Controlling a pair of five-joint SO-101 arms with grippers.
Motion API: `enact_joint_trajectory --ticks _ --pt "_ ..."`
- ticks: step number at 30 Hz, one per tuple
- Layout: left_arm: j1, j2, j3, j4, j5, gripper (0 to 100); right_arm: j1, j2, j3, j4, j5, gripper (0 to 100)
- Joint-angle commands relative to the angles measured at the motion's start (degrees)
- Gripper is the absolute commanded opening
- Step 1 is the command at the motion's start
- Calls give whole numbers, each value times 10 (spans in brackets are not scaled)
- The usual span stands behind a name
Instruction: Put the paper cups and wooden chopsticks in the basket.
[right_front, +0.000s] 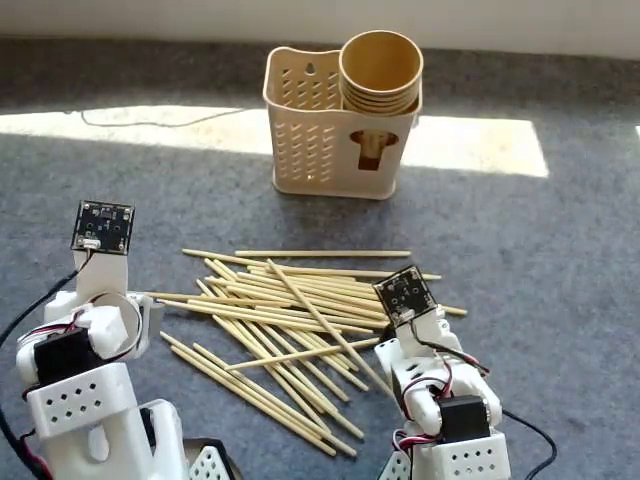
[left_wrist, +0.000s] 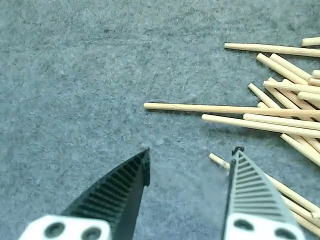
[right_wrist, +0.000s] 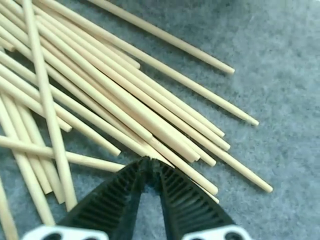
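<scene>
The left end effector (left_wrist: 191, 152) is held open beside the wooden chopsticks (right_front: 300, 298); the right end effector (right_wrist: 151, 162) is closed over them.

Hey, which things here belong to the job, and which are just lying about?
Belong to the job:
- paper cups, stacked in the basket
- wooden chopsticks, scattered loose between the arms
- left gripper, open
- right gripper, shut over the chopsticks

Just lying about:
- thin cable beyond the basket
- grey carpet under everything
</scene>
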Motion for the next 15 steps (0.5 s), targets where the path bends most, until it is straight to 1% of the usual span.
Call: enact_joint_trajectory --ticks 1,7,10,15 --pt "-6 4 -2 -11 -3 252 6 -7 58 -16 -2 6" --pt "-6 4 -10 -11 -3 253 6 -7 58 -16 -2 6" --pt "-7 5 -48 -9 -3 253 6 -6 58 -15 -2 6" --pt "-12 5 -172 76 -4 253 6 -6 58 -15 -2 6"
